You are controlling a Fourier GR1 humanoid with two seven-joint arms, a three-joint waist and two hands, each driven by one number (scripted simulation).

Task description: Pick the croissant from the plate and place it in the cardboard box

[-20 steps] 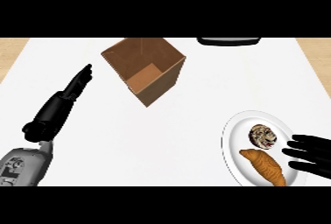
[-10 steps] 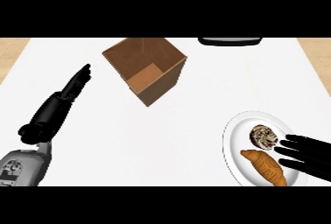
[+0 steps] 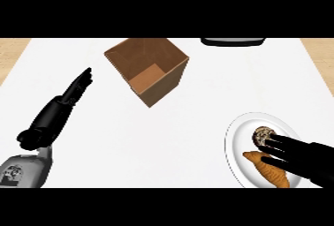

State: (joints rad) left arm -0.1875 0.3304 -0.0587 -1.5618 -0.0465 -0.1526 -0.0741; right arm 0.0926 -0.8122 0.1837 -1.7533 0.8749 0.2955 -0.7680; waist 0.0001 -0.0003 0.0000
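A golden-brown croissant (image 3: 269,170) lies on the lower part of a white plate (image 3: 240,128) at the right, below a round speckled pastry (image 3: 263,133). My right hand (image 3: 306,155) reaches in from the right edge over the plate, its straight fingers (image 3: 276,151) lying between the pastry and the croissant and covering part of the croissant's top. An open brown cardboard box (image 3: 149,69) stands at the upper middle of the white counter. My left hand (image 3: 57,111) rests open at the left, fingers pointing up toward the box.
A dark object (image 3: 233,41) sits at the counter's far edge, right of the box. Wooden floor shows past the counter's left and right edges.
My right hand has slid left over the plate, its fingers now reaching the croissant and the pastry. The left hand has barely moved.
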